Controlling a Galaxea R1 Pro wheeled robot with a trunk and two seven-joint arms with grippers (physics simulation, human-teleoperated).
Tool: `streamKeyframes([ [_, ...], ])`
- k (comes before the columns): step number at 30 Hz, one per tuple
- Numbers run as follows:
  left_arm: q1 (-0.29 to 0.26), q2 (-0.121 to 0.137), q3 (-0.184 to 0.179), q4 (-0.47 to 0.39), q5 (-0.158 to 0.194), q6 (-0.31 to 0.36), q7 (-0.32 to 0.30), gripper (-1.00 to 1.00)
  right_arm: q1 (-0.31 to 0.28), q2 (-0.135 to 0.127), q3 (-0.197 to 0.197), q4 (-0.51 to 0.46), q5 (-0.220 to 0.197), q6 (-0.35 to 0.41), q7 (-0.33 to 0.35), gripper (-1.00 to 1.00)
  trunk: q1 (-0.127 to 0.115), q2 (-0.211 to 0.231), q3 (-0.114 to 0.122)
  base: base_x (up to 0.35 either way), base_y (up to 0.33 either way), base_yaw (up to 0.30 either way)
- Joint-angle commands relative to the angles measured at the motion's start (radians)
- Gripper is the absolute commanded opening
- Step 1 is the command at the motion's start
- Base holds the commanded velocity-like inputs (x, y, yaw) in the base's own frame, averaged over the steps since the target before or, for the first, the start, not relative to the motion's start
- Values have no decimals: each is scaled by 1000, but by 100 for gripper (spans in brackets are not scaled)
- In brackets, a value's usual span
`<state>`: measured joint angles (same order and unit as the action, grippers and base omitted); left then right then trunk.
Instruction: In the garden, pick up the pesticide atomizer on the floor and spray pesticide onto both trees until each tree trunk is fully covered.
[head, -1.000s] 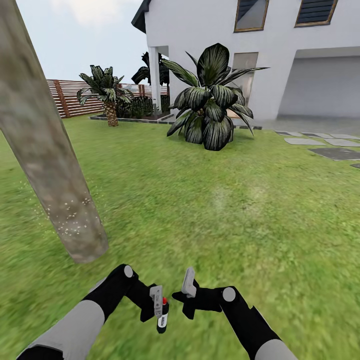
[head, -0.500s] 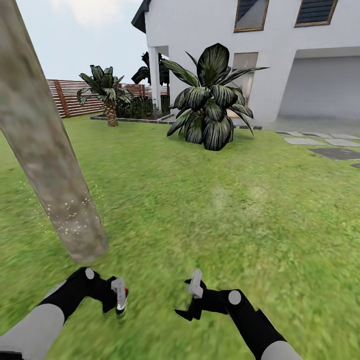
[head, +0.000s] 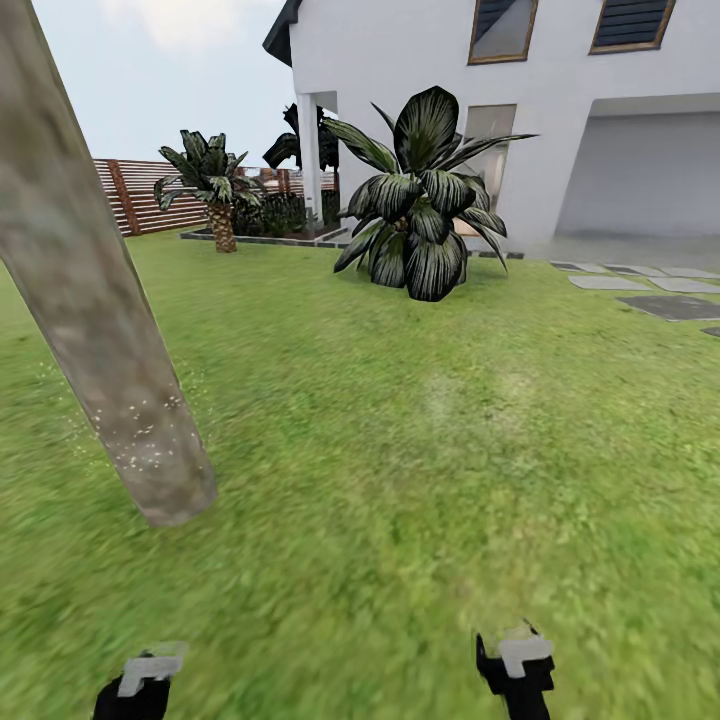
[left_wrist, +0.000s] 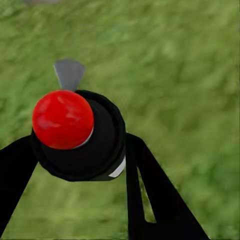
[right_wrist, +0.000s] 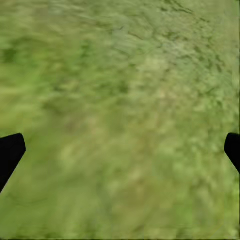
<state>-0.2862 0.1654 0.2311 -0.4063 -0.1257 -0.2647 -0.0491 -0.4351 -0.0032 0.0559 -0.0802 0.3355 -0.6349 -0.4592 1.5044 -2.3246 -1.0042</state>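
Left wrist view: my left gripper (left_wrist: 75, 165) is clamped on the pesticide atomizer (left_wrist: 80, 135), its black fingers (left_wrist: 150, 190) pressed against the round black body on both sides, the red button (left_wrist: 62, 119) facing the camera and a small grey nozzle tab (left_wrist: 69, 74) jutting past it over blurred grass. In the right wrist view my right gripper (right_wrist: 120, 150) holds nothing, its two dark tips spread far apart above the lawn (right_wrist: 120, 100). In the head view both grippers sit low at the bottom edge, left (head: 140, 685) and right (head: 515, 665), well apart. Beyond my left one, a leaning tree trunk (head: 95, 310) rises from the grass, with pale specks near its base. Farther off stand a broad-leaved plant (head: 420, 210), a white house (head: 560, 110), a slatted fence (head: 135, 195) and grey stepping stones (head: 650, 290).
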Motion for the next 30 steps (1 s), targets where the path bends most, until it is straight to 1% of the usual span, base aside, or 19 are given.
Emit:
streamKeyframes([
  [1, 14, -3, 5, 59, 2, -18, 27, -100, 22, 1, -1, 4, -12, -16, -22, 100, 0, 0, -1, 0, 0, 0],
  [2, 19, -8, 1, 101, 4, -22, 35, -100, 34, 5, -4, 5, -18, -23, -25, 100, 0, 0, -1, 0, 0, 0],
  [5, 21, -18, 1, 122, 7, -25, 40, -100, 45, 24, -8, 3, -28, -29, -29, 100, 0, 0, -1, 0, 0, 0],
  [6, 21, -49, 0, 91, 9, -26, 37, -100, 48, 37, -10, 5, -30, -29, -30, 100, 0, 0, -1, 0, 0, 0],
  [7, 21, -59, 4, 71, 10, -26, 37, -100, 49, 39, -10, 5, -30, -29, -30, 100, 0, 0, -1, 0, 0, 0],
  [8, 21, -62, 6, 65, 11, -26, 37, -100, 50, 40, -11, 5, -30, -29, -30, 100, 0, 0, -1, 0, 0, 0],
  [9, 22, -76, 7, 72, 12, -77, 37, -100, 54, 42, -11, 5, -58, -28, -30, 100, 0, 0, 0, 0, 0, -170],
  [10, 22, -73, 7, 102, 11, -109, 37, -100, 54, 42, -11, 5, -82, -28, -30, 100, 0, 0, 0, 0, 0, -238],
  [11, 22, -69, 7, 126, 11, -134, 42, -100, 55, 40, -11, 6, -122, -28, -30, 100, 0, 0, 0, 0, 0, -293],
  [12, 22, -69, 8, 127, 10, -136, 43, -100, 55, 41, -11, 6, -126, -28, -29, 100, 0, 0, 0, 0, 0, -296],
  [16, 23, -68, 8, 127, 9, -138, 43, -100, 55, 41, -11, 7, -130, -28, -29, 100, 0, 0, 0, -1, 0, -299],
  [20, 23, -68, 7, 122, 10, -139, 43, -100, 55, 41, -11, 7, -130, -28, -29, 100, 0, 0, 0, -114, 5, -300],
  [30, 24, -68, 8, 119, 10, -140, 43, -100, 55, 42, -11, 7, -130, -28, -29, 100, 0, 0, 0, -294, 122, -300],
])
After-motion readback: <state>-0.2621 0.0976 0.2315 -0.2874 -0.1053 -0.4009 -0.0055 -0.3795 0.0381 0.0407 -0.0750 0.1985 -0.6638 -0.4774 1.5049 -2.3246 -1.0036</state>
